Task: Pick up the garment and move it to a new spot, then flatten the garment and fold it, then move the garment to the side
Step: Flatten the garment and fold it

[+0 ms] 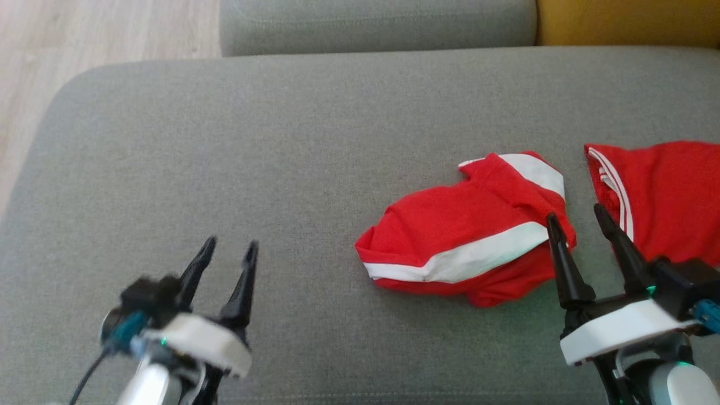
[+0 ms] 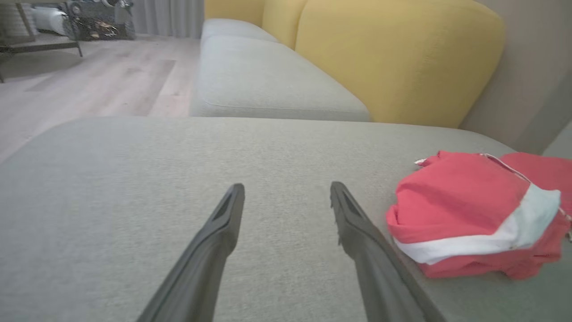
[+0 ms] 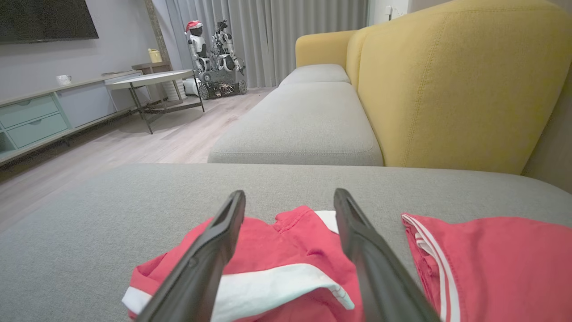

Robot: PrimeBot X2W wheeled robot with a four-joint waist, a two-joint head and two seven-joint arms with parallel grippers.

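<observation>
A red garment (image 1: 450, 230) with broad white bands lies crumpled on the grey sofa cushion (image 1: 281, 140), right of centre. My right gripper (image 1: 575, 212) is open just above the garment's right end; in the right wrist view its fingers (image 3: 289, 193) straddle the red cloth (image 3: 277, 237). Far to the left, my left gripper (image 1: 232, 243) is open over bare cushion with nothing between its fingers. The left wrist view shows that gripper (image 2: 287, 187) with the garment (image 2: 456, 201) off to its right.
A second red piece with thin white stripes (image 1: 669, 197) lies flat at the cushion's right edge. Behind are another grey cushion (image 1: 377, 22) and a yellow backrest (image 3: 447, 80). Wooden floor (image 1: 84, 34) drops off past the cushion's left edge.
</observation>
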